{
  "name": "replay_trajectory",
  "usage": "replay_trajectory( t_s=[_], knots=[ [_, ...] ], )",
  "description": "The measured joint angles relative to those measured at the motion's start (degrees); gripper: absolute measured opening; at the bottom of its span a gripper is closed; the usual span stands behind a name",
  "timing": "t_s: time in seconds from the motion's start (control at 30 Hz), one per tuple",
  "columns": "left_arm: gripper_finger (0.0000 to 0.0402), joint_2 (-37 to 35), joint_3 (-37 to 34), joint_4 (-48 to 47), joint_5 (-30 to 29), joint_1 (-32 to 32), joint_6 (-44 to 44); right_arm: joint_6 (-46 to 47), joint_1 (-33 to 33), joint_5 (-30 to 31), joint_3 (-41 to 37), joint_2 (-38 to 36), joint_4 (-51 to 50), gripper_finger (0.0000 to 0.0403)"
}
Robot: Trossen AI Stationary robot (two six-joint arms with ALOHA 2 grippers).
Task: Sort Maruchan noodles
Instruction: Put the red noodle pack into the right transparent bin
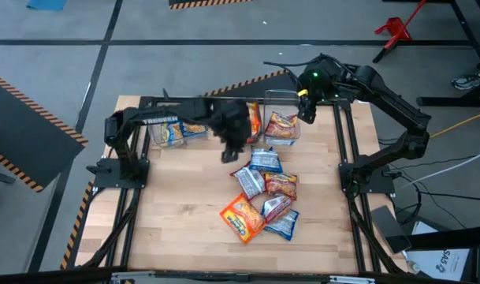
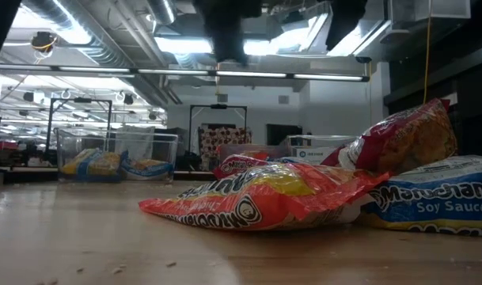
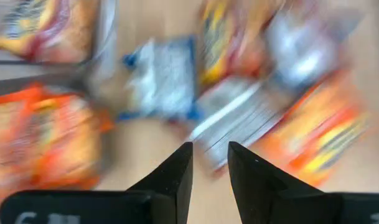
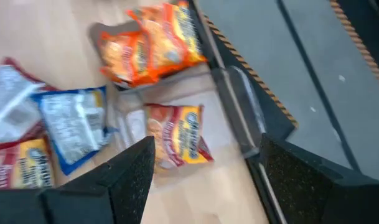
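Several Maruchan noodle packets lie in a loose pile (image 1: 263,193) on the wooden table: blue (image 1: 265,160), red (image 1: 280,184) and orange (image 1: 241,217). At the far edge stand three clear bins: one with blue-and-yellow packets (image 1: 173,130), one with orange packets (image 4: 152,46), one with a red packet (image 4: 180,140). My left gripper (image 1: 230,151) hovers over the pile's far end, fingers a little apart and empty (image 3: 210,165). My right gripper (image 1: 306,110) hangs wide open and empty (image 4: 205,168) above the red-packet bin (image 1: 283,118).
A black metal frame (image 1: 346,150) runs around the table. The near left part of the tabletop (image 1: 176,213) is bare wood. In the low view an orange packet (image 2: 264,198) and a blue soy-sauce packet (image 2: 438,198) lie closest to the near edge.
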Motion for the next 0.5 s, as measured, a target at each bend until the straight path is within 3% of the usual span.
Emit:
replay_trajectory(
  t_s=[0.07, 0.27, 0.5],
  knots=[
    [0.0103, 0.0, 0.0, -1.9, -4.0, -2.7, 5.7, -0.6, 0.0, -2.4, 0.0, 0.0, 0.4, 0.0278],
    [0.0138, 0.9, -5.1, 3.6, 0.6, -8.8, 7.7, -1.9, 0.0, -5.6, 0.0, 0.0, 0.7, 0.0278],
    [0.0187, 0.9, -17.1, 13.1, 1.6, -10.6, -0.9, -2.3, 0.0, -6.9, 0.0, 0.0, 0.7, 0.0278]
  ],
)
